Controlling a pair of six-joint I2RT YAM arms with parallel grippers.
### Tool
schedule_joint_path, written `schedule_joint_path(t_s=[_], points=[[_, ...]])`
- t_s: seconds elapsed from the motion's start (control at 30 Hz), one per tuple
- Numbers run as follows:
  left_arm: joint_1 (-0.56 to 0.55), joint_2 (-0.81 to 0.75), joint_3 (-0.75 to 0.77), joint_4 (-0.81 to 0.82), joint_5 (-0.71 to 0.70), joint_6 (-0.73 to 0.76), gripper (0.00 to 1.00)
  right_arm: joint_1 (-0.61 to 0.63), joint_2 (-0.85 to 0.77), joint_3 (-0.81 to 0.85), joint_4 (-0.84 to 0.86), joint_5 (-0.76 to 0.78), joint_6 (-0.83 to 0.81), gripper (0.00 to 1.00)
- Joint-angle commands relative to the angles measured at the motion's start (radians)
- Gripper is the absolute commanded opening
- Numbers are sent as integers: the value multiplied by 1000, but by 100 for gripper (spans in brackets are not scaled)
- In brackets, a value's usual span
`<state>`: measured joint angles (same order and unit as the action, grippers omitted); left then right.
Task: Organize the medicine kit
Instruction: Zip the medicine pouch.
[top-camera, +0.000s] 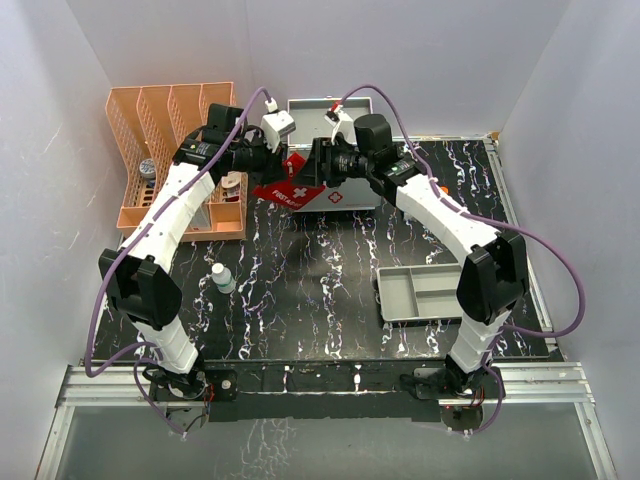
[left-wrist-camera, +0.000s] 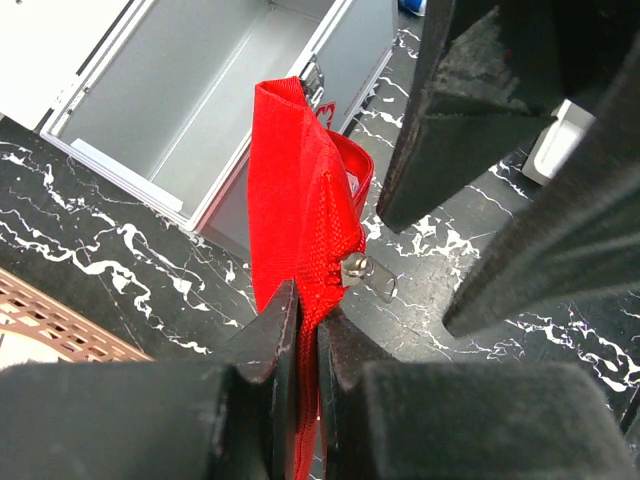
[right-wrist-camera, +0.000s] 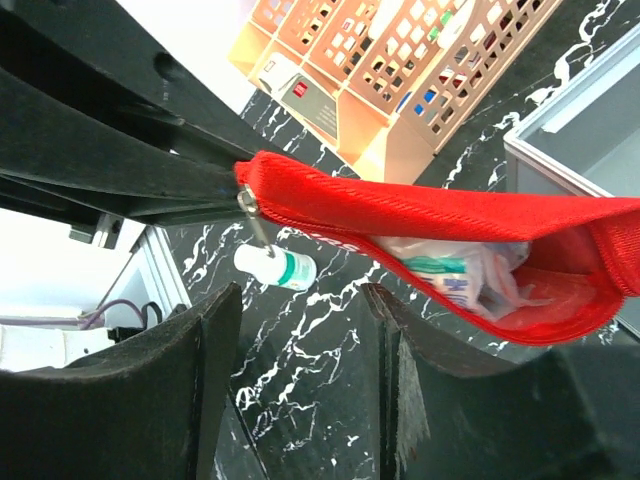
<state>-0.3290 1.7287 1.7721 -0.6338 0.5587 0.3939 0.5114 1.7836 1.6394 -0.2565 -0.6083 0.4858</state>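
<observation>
A black table (top-camera: 300, 300) veined with white marbling is boxed in by plain white walls (top-camera: 50, 150) at its left, far and right edges. An aluminium rail (top-camera: 560, 378) runs along the near edge, and below it is what may be grey floor (top-camera: 320, 445). The light is soft and even.

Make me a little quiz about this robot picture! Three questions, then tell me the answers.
1. True or false: the left tool is clamped shut on the red pouch.
2. Fill the gap: the lid of the metal case is ____.
3. Where is the small white bottle? A) inside the metal case B) on the black table C) in the left tool

Key: 1 true; 2 open; 3 B.
</observation>
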Motion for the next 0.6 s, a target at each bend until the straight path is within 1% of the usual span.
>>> schedule_joint_path(t_s=[0.0,0.17,0.27,0.37,0.47,0.57], points=[[1,-28,51,-28,72,17,0,-25,-50,3,83,-51,-76,46],[1,-29,52,-43,83,27,0,-25,-49,8,153,-101,-47,41],[2,-29,47,-48,82,30,0,-26,-16,16,180,-142,-22,37],[2,-26,44,-43,78,31,0,-27,-5,48,146,-172,-9,33],[2,-22,42,-30,72,24,0,-25,-5,57,104,-166,0,32],[2,-17,44,-23,74,18,0,-26,-9,27,125,-166,36,32]])
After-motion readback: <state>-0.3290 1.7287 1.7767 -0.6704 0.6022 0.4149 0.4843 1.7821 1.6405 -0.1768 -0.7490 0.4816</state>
